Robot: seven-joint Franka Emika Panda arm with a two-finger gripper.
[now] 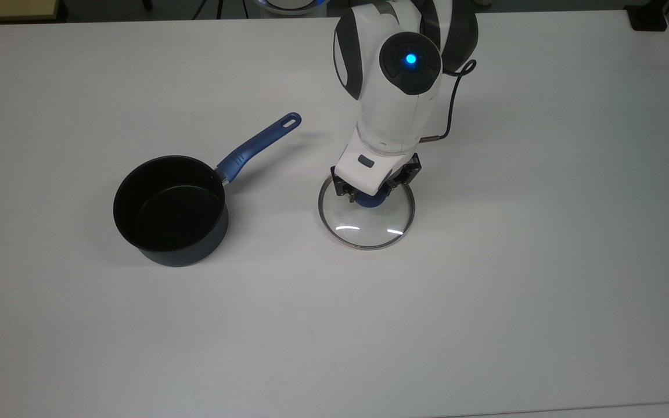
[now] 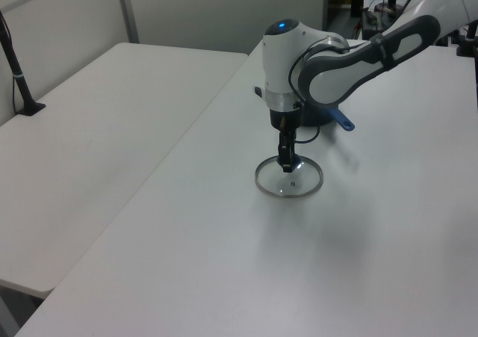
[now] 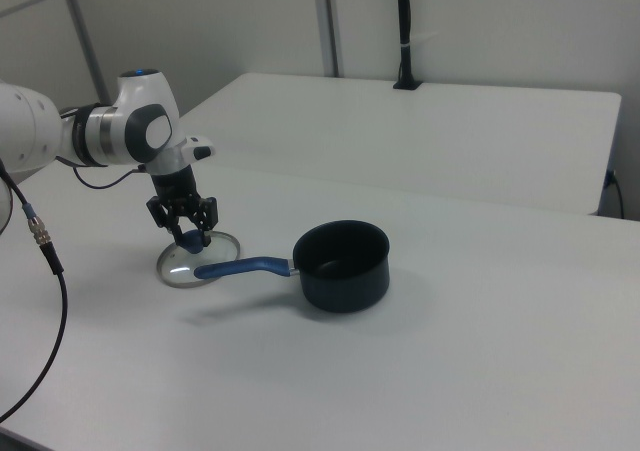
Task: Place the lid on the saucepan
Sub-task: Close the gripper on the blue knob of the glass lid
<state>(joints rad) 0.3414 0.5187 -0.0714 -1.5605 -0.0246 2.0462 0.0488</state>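
Note:
The lid [image 1: 369,227], clear glass with a metal rim and a blue knob, lies flat on the white table [image 1: 543,261] at the middle of the top view. My gripper [image 1: 369,194] comes straight down onto the knob, with a finger on each side, shut on it. The left view shows the lid [image 2: 299,189] under the gripper [image 2: 285,167], and in the right view the lid [image 3: 178,270] lies below the gripper [image 3: 190,236]. The dark saucepan [image 1: 169,209] stands open to the top view's left, its blue handle [image 1: 259,145] pointing up and right. In the right view the saucepan [image 3: 342,263] is apart from the lid.
A black cable [image 1: 453,98] loops off the arm's wrist. A second white table [image 2: 97,113] adjoins at the left view's left, with a black post [image 2: 19,75] on it. In the right view a loose cable [image 3: 40,251] hangs at the near left.

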